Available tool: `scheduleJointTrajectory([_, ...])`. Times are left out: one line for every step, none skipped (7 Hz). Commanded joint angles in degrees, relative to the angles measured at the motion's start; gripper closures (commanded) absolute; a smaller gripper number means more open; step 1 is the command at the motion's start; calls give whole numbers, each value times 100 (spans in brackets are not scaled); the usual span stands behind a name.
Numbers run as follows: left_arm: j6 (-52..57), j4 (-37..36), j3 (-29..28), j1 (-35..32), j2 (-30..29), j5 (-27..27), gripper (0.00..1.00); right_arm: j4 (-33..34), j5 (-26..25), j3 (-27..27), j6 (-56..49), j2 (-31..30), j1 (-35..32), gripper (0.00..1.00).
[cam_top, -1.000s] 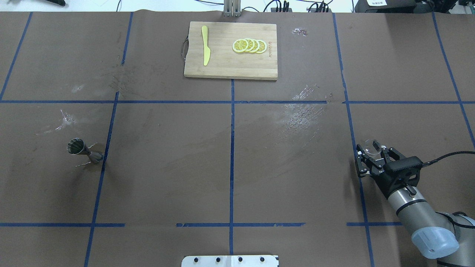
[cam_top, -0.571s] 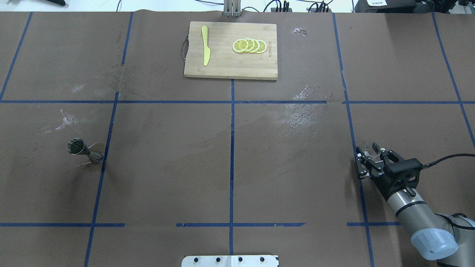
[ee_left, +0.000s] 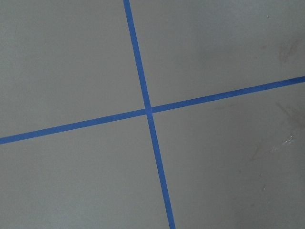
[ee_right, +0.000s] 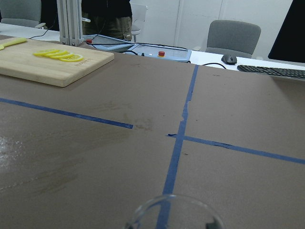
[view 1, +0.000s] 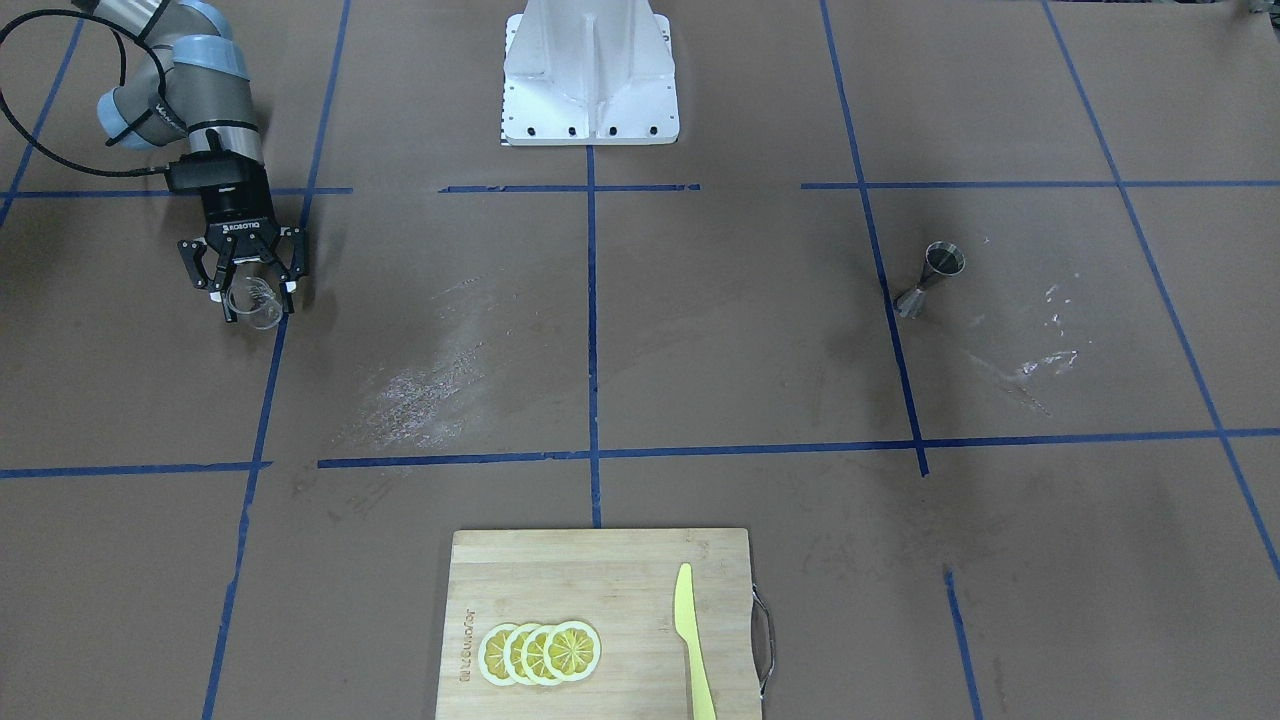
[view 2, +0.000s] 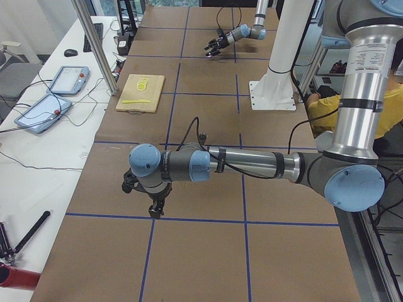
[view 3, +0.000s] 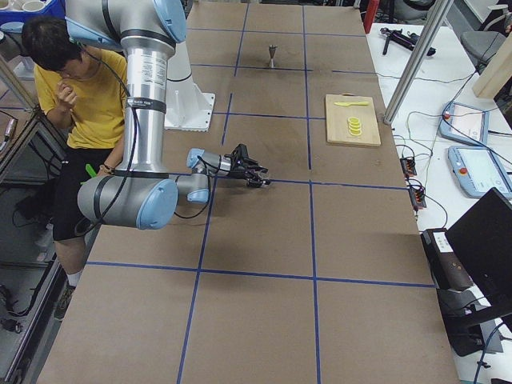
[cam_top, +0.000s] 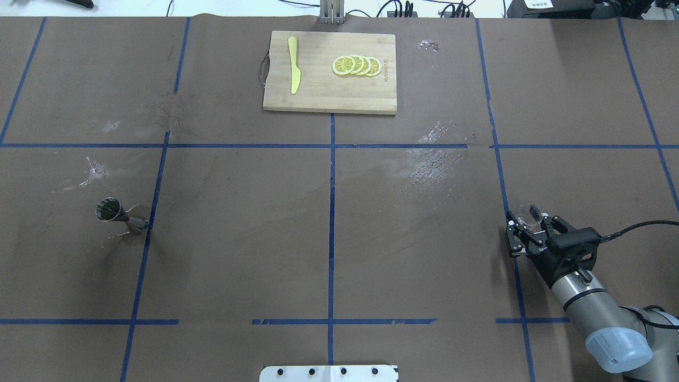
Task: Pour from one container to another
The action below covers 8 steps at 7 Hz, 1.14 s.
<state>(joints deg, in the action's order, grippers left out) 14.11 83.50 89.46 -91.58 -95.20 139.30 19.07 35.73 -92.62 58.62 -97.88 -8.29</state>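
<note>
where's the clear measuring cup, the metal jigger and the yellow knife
clear measuring cup (cam_top: 529, 213): overhead view, on its open top
metal jigger (cam_top: 108, 209): overhead view, on the mouth of its upper cone
yellow knife (cam_top: 295, 78): overhead view, on its blade

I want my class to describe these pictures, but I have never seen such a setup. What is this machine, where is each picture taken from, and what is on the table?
It is a robot with two jointed arms, each ending in a two-finger gripper. Six cameras catch one moment: one looks down from behind the robot, one faces it, two stand at the table's ends, and one rides on each wrist. On the brown table stand a metal jigger and a wooden cutting board carrying lemon slices and a yellow knife. The right gripper appears closed on a clear measuring cup. The left gripper hangs above the table; whether it is open cannot be told.
</note>
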Motion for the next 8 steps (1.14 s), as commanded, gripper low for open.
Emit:
scheduleJointTrajectory([4,0,1,0,10,-17,0,-9,4,-1,0,15,11,0])
scheduleJointTrajectory([-5,0,1,0,10,-17,0,-17,-5,-19,0,15,3,0])
scheduleJointTrajectory([-5,0,36,0,10,-26,0,-26,-13,-28,-9,6,-6,0])
scheduleJointTrajectory([-5,0,36,0,10,-26,0,-26,-66,-124,-17,-11,-24,0])
scheduleJointTrajectory([-5,0,36,0,1,-26,0,-26,-153,-272,-96,-46,-33,0])
scheduleJointTrajectory([-5,0,36,0,1,-8,0,-18,-154,-622,-175,-90,-102,0])
scheduleJointTrajectory([-5,0,36,0,1,9,0,35,-50,-930,-428,-117,-294,0])
scheduleJointTrajectory([-5,0,36,0,1,9,0,53,578,-950,-509,-117,-723,0])
